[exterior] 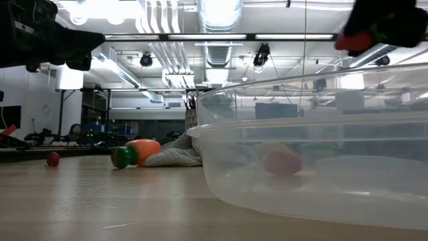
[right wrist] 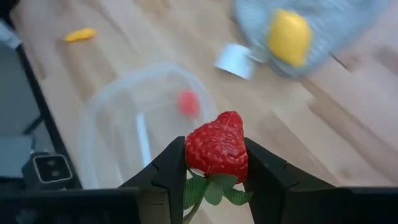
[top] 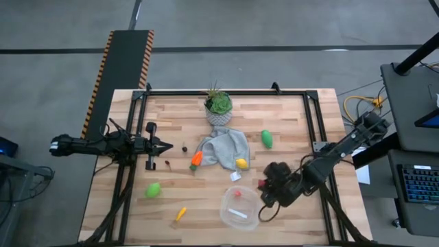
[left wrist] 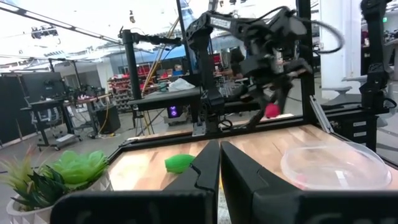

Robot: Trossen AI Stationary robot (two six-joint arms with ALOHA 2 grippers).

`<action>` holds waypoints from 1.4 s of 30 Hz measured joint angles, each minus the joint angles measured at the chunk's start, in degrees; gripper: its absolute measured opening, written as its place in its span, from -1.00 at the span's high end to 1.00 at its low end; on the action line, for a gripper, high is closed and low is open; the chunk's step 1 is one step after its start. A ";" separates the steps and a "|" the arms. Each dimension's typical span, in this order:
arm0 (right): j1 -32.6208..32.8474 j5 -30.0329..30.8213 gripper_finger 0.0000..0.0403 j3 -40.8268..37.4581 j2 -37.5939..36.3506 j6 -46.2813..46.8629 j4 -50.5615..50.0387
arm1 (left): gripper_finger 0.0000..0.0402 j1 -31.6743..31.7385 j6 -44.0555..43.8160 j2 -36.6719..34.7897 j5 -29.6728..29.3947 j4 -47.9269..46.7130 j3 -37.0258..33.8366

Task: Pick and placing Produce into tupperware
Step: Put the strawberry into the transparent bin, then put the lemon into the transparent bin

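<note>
My right gripper (right wrist: pixel 216 163) is shut on a red toy strawberry (right wrist: pixel 217 144) and hovers beside the right rim of the clear tupperware (top: pixel 240 208), above the table (top: pixel 263 185). A small red berry (right wrist: pixel 188 103) lies inside the tupperware next to its white label (top: pixel 238 215). A yellow lemon (top: pixel 241 163) rests on the grey cloth (top: pixel 223 147). Two green ovals (top: pixel 266 138) (top: pixel 152 190), an orange carrot (top: pixel 196 160) and a yellow-orange carrot (top: pixel 180 215) lie on the boards. My left gripper (top: pixel 163 145) waits shut at the table's left side. My right gripper pinches the strawberry by its lower body (right wrist: pixel 217 167), just above the green leaves, between the two fingers (right wrist: pixel 176 163). The fingers slant down from the table's right side. The strawberry is lifted clear, its pointed end facing away from the gripper.
A potted plant (top: pixel 218 108) stands at the table's far edge. Two tiny dark berries (top: pixel 184 147) (top: pixel 168 163) lie near my left gripper. A small white piece (top: pixel 235 176) sits between the cloth and the tupperware. A black frame borders the table's left, far and right sides.
</note>
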 joint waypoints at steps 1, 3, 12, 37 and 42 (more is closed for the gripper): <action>-0.05 -0.02 0.43 1.78 1.95 -2.40 -0.13 | 1.00 -0.01 0.01 -0.02 0.00 0.10 0.00; -0.13 -0.09 0.43 5.34 6.15 -6.73 -0.32 | 1.00 0.00 0.01 -0.02 -0.04 0.08 0.00; -1.98 -5.43 0.41 19.08 21.44 -10.48 -13.90 | 1.00 -0.02 -0.01 0.01 -0.17 0.08 0.00; -2.59 -9.07 0.09 22.44 25.35 -11.52 -11.13 | 1.00 -0.02 -0.05 0.07 0.02 -0.09 0.00; -2.61 -8.87 0.04 22.42 25.28 -11.95 -11.17 | 1.00 0.00 -0.05 0.11 0.00 -0.07 0.00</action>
